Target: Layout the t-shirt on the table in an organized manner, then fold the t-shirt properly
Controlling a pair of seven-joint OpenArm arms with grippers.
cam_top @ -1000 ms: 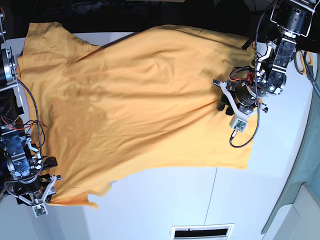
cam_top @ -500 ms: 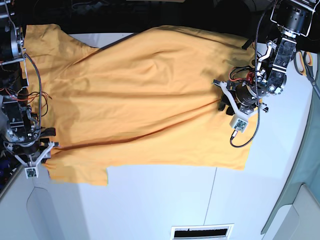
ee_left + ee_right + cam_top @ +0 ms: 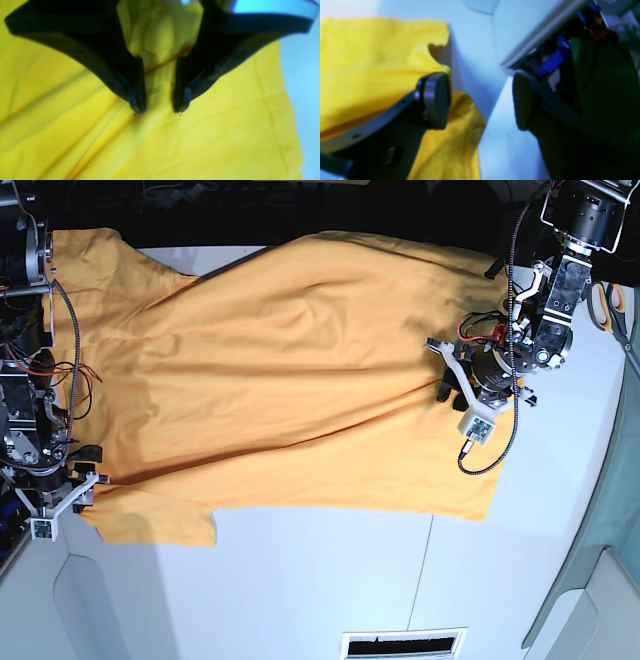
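The orange-yellow t-shirt [image 3: 290,380] lies spread across the white table [image 3: 330,580]. My left gripper [image 3: 443,380] rests on the shirt near its right hem. In the left wrist view the gripper [image 3: 159,106] has its black fingertips [image 3: 137,100] part open, with a fold of shirt fabric [image 3: 200,140] showing through the gap between them. My right gripper [image 3: 90,472] is at the shirt's lower left edge. In the right wrist view this gripper [image 3: 480,100] is wide open and empty, and the shirt's edge [image 3: 370,62] lies beside and behind one pad [image 3: 436,100].
Scissors [image 3: 605,305] lie at the table's right edge. A dark seam [image 3: 425,570] runs across the tabletop, and a slotted vent [image 3: 405,643] sits at the near edge. The shirt's far side reaches the table's dark back edge [image 3: 250,210].
My right gripper has moved up the left side of the base view. The shirt's lower left corner came with it and now lies flatter. The left arm has not moved.
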